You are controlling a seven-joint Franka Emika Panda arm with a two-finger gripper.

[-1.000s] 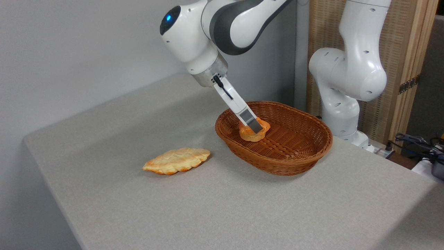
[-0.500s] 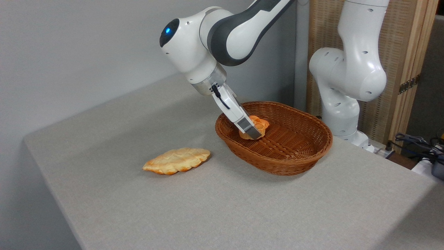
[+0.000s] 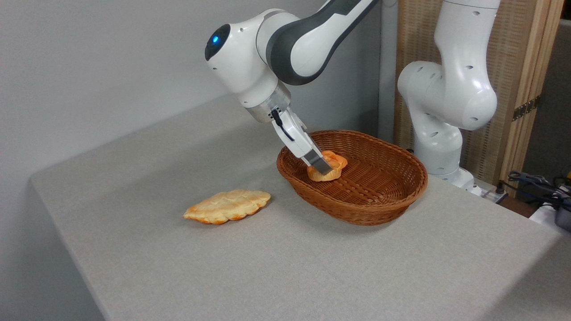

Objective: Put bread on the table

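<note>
Grey table (image 3: 312, 267) bears flat loaf (image 3: 227, 206), basket (image 3: 379, 196); gripper (image 3: 322, 167) closes on bread (image 3: 332, 166).

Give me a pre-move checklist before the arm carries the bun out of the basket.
1. Pincer shut on the small golden-orange knotted bun: not yet.
2. Bun clear of the basket floor: cannot tell.
3. Bun above the brown oval wicker basket's near rim: not ok.
4. Free drop spot on the light grey fabric-textured table: ok.
5. Flat pale-golden oblong loaf apart from the basket: ok.
</note>
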